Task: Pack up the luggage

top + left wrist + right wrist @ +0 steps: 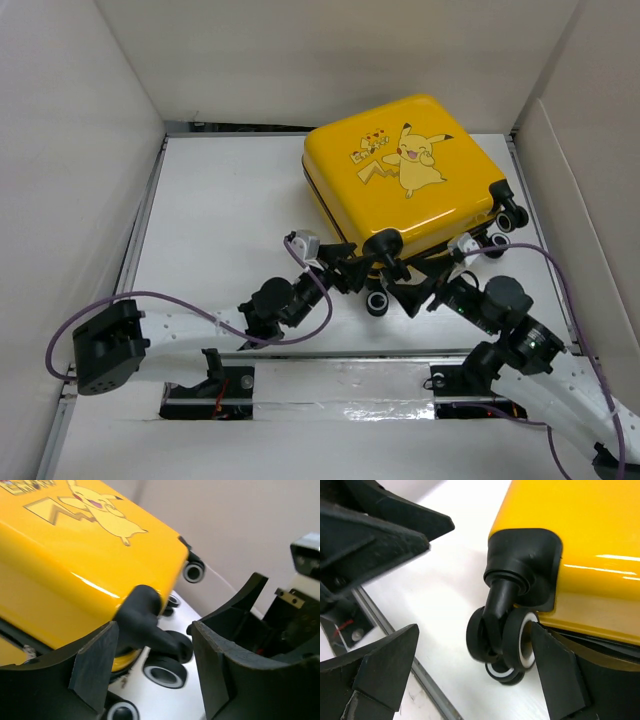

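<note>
The white table (220, 200) is carrying the closed yellow luggage (405, 170), lying Pikachu-side up toward its far right, while the left gripper (352, 266) and right gripper (412, 292) are hovering open at its near corner, clasping nothing, flanking a black wheel (378, 301).

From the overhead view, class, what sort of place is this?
Probably a robot lab test cell: a white table boxed in by plain white panels, a left arm and right arm bolted at its near edge, and one yellow suitcase.
</note>
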You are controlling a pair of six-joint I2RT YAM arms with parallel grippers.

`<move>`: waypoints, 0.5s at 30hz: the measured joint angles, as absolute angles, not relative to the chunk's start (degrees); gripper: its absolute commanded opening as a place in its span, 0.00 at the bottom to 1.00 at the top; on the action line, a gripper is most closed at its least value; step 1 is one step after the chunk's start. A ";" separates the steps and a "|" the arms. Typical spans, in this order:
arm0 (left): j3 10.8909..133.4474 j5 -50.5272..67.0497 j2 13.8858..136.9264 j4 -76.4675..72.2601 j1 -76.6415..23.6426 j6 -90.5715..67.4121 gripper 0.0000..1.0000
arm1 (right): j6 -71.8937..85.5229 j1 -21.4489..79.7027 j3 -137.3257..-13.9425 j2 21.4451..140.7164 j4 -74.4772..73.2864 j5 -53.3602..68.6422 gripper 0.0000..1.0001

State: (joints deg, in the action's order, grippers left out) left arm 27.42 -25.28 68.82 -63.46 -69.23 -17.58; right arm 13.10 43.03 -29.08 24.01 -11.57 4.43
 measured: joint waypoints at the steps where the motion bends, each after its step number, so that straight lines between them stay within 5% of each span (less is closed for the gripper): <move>1: 27.77 -23.68 67.66 -61.82 -68.99 -19.40 0.55 | 13.10 43.16 -27.75 20.88 -11.60 3.70 0.88; 3: 28.14 -20.69 66.08 -58.37 -68.23 -22.79 0.54 | 13.52 43.20 -24.80 15.38 -11.31 1.72 0.76; 4: 28.32 -19.00 65.76 -55.99 -68.01 -24.51 0.54 | 13.87 43.20 -23.05 12.84 -11.33 0.40 0.52; 7: 30.00 -16.01 65.78 -49.78 -67.29 -27.03 0.54 | 15.92 43.20 -16.91 6.61 -10.22 -3.44 0.07; 10: 32.77 -12.75 66.06 -43.48 -67.07 -28.47 0.59 | 18.90 43.33 -11.14 4.56 -7.42 -4.29 0.09; 15: 36.34 -8.43 67.11 -36.91 -67.02 -29.95 0.62 | 21.15 45.08 -4.97 16.84 5.15 -6.92 0.29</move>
